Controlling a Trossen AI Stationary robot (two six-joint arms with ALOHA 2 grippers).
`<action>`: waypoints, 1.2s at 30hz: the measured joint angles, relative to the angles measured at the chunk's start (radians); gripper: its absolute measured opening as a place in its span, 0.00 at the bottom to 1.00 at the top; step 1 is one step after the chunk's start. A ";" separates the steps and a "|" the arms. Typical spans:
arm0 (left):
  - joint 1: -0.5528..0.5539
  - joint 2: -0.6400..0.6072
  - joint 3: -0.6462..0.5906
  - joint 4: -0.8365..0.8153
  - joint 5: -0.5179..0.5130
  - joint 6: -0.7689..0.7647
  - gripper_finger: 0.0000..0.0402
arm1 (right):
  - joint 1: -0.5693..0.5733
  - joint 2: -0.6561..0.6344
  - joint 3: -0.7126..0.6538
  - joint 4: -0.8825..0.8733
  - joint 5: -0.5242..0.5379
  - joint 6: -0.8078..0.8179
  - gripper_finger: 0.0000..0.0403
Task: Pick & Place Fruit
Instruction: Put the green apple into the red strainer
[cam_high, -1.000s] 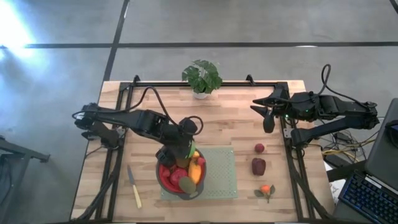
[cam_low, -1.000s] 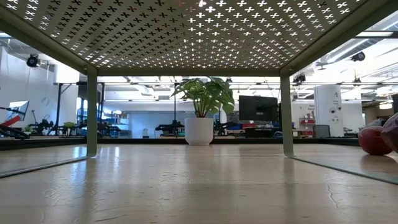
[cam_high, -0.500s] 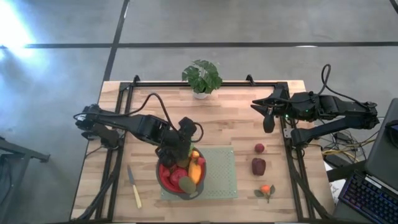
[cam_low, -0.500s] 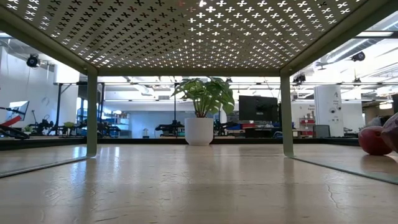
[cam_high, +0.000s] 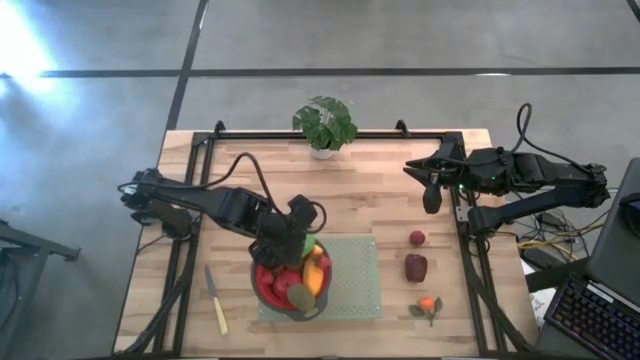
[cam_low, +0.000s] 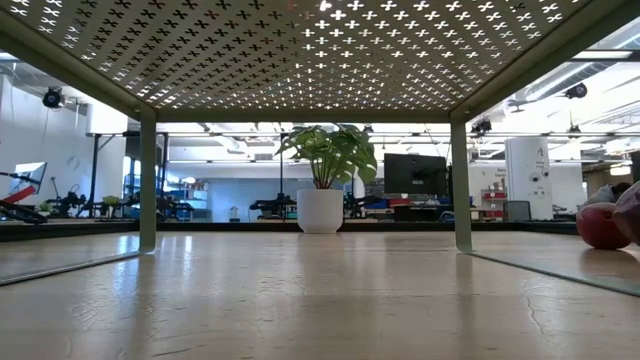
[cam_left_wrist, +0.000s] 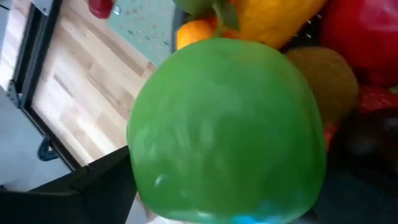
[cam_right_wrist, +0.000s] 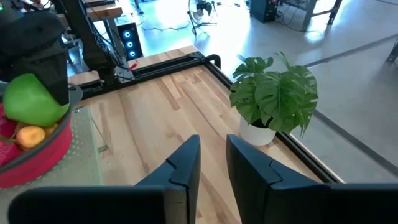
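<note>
A red bowl (cam_high: 268, 290) heaped with fruit stands on a green mat (cam_high: 355, 285) near the table's front. My left gripper (cam_high: 285, 250) hangs open over the bowl, pointing steeply down. The green ball (cam_left_wrist: 224, 124) lies on top of the heap between its fingers, and also shows in the right wrist view (cam_right_wrist: 31, 99). A yellow-orange piece (cam_high: 315, 275) rests beside the ball. A small red fruit (cam_high: 417, 238), a dark-red lump (cam_high: 415, 267) and a tiny orange fruit (cam_high: 428, 304) lie on the bare wood at the right. My right gripper (cam_right_wrist: 213, 165) waits above the far right, a narrow gap between its fingers, holding nothing. My left gripper comes at the green ball from above, slanting down, and one dark finger (cam_left_wrist: 93, 186) stands beside the ball's flank. The ball rests on the other fruit in the bowl. I cannot tell whether the fingers touch it.
A potted plant (cam_high: 325, 125) stands at the middle of the far edge. A pale-handled knife (cam_high: 216, 300) lies left of the bowl. Black frame rails (cam_high: 190, 230) run along the table's left, right and far sides. Bare wood lies between the mat and the plant.
My left gripper has rolled a little about its own line while staying over the bowl. The fruit on the table has kept its place.
</note>
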 joint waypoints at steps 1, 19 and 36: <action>-0.003 -0.002 0.000 -0.012 0.000 0.001 0.99 | 0.000 0.000 0.000 0.000 0.000 0.000 0.20; -0.046 -0.010 0.014 -0.059 -0.041 0.015 0.99 | 0.000 0.000 0.000 0.001 0.018 0.005 0.35; -0.064 -0.010 0.013 -0.056 -0.061 0.030 0.99 | 0.000 0.000 0.000 0.002 0.018 -0.007 0.44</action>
